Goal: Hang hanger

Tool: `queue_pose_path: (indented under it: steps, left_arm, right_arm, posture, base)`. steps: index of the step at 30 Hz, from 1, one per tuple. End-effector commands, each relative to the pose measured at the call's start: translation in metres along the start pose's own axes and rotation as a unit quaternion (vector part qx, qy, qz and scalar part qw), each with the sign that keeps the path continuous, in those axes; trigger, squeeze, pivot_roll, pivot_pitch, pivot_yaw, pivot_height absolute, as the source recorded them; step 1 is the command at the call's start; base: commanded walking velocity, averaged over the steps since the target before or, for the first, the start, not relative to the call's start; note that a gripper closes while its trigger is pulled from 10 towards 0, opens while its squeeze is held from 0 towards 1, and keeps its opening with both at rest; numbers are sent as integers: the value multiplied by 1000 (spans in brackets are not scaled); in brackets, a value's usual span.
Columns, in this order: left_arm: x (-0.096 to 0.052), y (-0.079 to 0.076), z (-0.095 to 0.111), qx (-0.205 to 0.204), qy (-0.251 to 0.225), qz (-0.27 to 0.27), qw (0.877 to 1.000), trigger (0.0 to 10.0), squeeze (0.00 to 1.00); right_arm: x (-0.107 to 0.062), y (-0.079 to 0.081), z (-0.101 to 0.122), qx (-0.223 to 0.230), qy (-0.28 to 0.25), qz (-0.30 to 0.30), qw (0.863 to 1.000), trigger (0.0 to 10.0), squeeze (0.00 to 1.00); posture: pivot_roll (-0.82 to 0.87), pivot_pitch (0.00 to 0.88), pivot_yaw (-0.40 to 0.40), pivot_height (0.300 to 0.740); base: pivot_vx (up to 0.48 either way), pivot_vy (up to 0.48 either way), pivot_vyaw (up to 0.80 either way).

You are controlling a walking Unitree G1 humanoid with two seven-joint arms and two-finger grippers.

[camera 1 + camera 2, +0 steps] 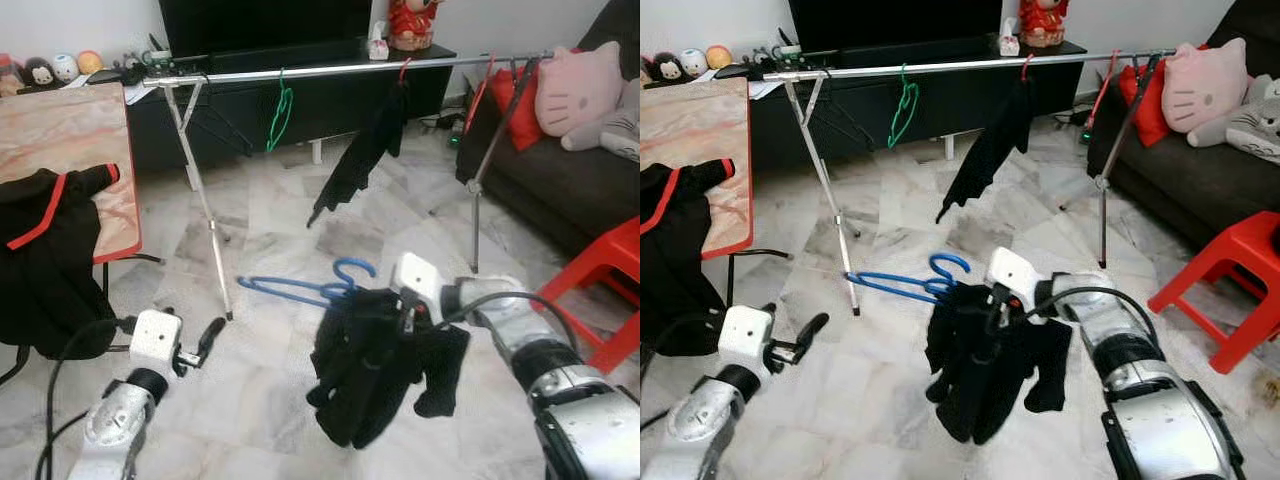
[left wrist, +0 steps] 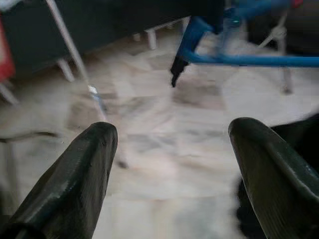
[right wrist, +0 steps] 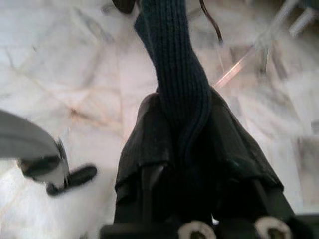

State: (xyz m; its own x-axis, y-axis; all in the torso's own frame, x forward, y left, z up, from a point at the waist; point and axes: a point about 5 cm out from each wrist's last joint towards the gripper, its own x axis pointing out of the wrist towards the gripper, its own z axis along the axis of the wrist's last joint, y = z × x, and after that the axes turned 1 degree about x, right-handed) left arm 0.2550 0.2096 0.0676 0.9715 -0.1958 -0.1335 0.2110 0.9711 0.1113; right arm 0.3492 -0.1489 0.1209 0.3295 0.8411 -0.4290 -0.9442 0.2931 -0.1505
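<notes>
A long silver clothes rail on thin metal legs (image 1: 340, 70) is spanning the marble floor, carrying a green wire hanger (image 1: 281, 110) and a hanging black garment (image 1: 362, 155). The right gripper (image 1: 400, 318) is clamping a bunched black garment (image 1: 370, 365) draped on a blue plastic hanger (image 1: 300, 288), well below the rail. The left gripper (image 2: 174, 164) is hovering spread apart, empty.

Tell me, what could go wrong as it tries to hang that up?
1. The black garment hangs bunched off one end of the blue hanger in the right tool; it might slide off.
2. The rail already carries a green hanger and a black cloth, which could snag.
</notes>
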Motion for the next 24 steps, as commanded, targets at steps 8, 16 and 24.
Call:
queue_pose_path:
  steps: [8,16,24]
  left_arm:
    - [5,-48,-1,-12,15,-131,991,10000,0]
    - [7,-84,5,-18,19,-223,975,10000,0]
    - [8,-92,1,-6,40,-224,974,10000,0]
  right_arm:
    - [4,-8,43,-78,-43,41,995,0,0]
    - [-5,-16,73,-126,-62,71,988,0,0]
    - [-3,-11,85,-152,-80,96,980,0,0]
  posture:
    - [-43,0,-33,732]
    - [-44,0,-45,732]
    - [-40,0,-44,732]
  base:
    - [0,0,0]
    - [0,0,0]
    - [0,0,0]
